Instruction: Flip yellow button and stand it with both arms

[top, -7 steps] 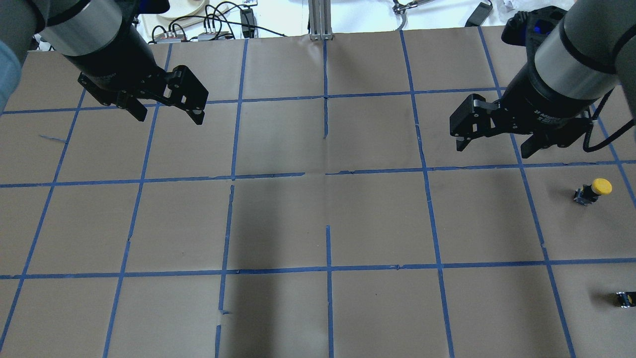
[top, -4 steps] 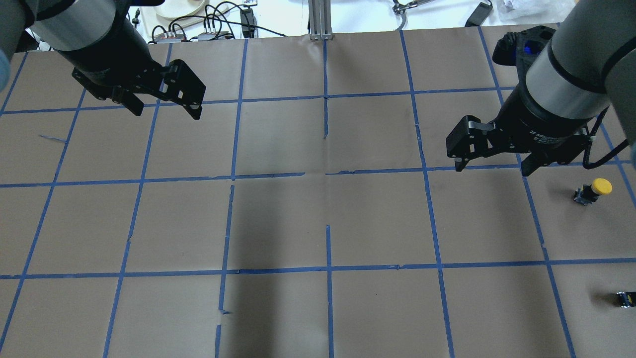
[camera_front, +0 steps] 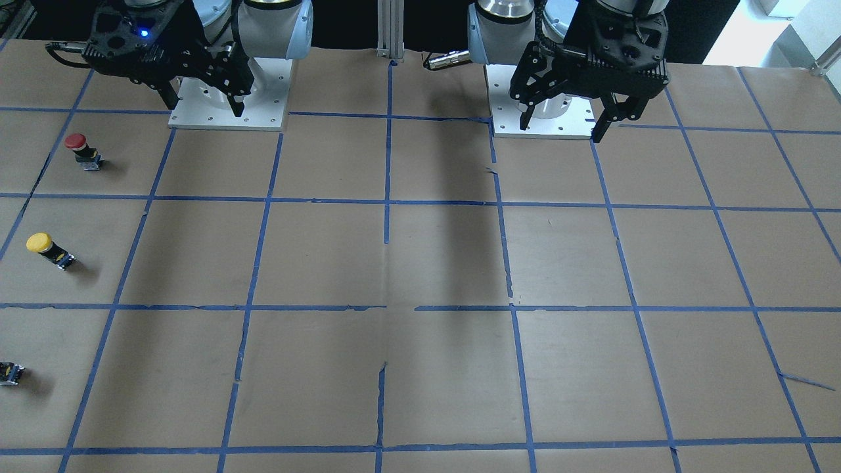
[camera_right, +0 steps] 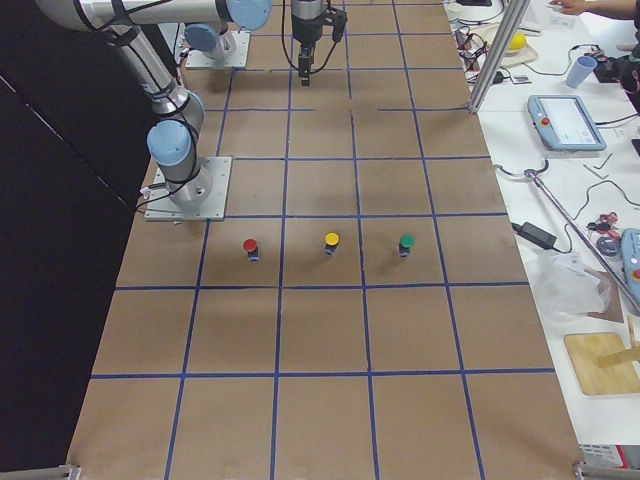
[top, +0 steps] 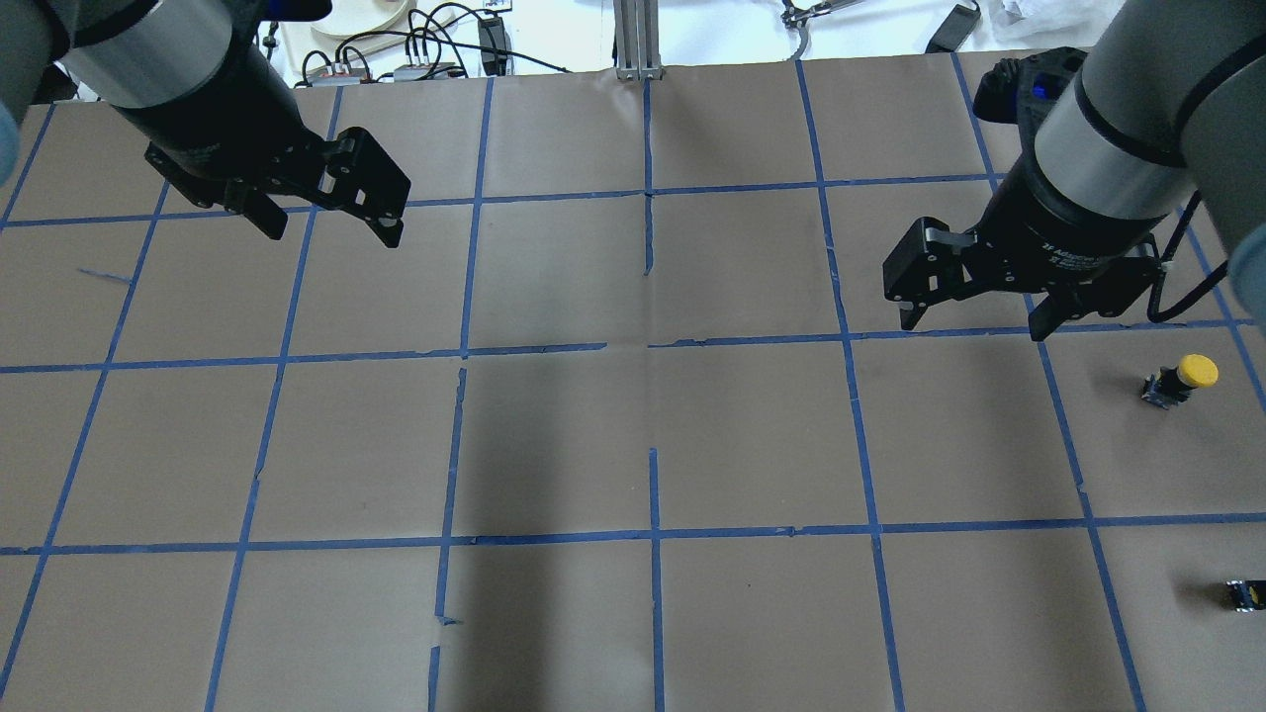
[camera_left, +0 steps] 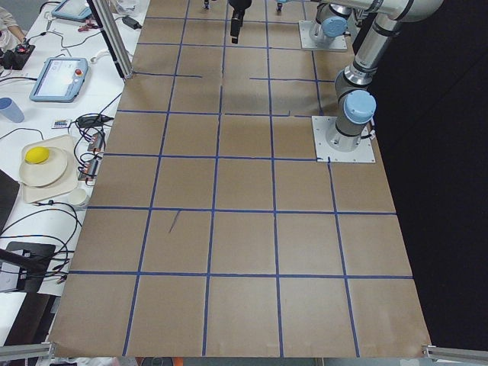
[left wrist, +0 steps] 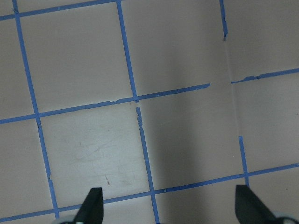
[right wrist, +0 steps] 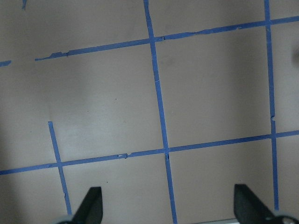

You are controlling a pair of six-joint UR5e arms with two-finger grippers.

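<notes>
The yellow button (top: 1183, 379) sits on the brown paper at the far right of the overhead view, yellow cap above a black body. It also shows in the front view (camera_front: 47, 249) and, cap uppermost, in the right side view (camera_right: 331, 243). My right gripper (top: 971, 326) is open and empty, hovering up and to the left of the button, well apart from it. It shows in the front view (camera_front: 205, 108) too. My left gripper (top: 333, 232) is open and empty at the far left (camera_front: 560, 131). Both wrist views show only taped paper between open fingertips (left wrist: 93, 207) (right wrist: 93, 205).
A red-capped button (camera_front: 82, 150) stands beside the yellow one, and a green-capped one (camera_right: 406, 243) on its other side. The green-capped button's dark body shows at the right edge. Arm bases (camera_front: 227, 108) and a metal post (top: 638, 40) stand at the table's edges.
My right gripper has moved down the overhead view and slightly left, staying open. My left gripper has hardly shifted. The yellow button has not moved.
</notes>
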